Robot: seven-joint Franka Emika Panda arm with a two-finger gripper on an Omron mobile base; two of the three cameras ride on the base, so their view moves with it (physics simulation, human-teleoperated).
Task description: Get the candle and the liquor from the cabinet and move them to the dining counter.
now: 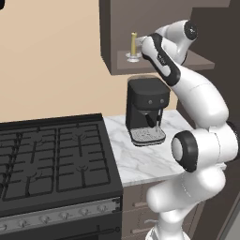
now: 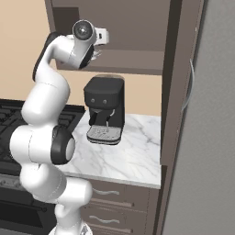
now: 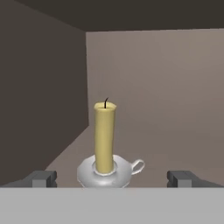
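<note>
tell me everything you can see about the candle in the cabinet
The candle is a slim, pale-yellow stick with a short black, unlit wick. It stands upright in a small, shiny, silvery dish holder with a loop handle on one side. It sits on the floor of the open dark brown cabinet, near the cabinet's side wall, touching only its holder. The open gripper is lined up on it, fingertips to either side, not touching.

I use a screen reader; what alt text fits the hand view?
A pale-yellow candle stands upright in its silvery dish holder inside the dark brown cabinet, centred ahead of the open pincer, whose two dark fingertips flank it without touching.
</note>
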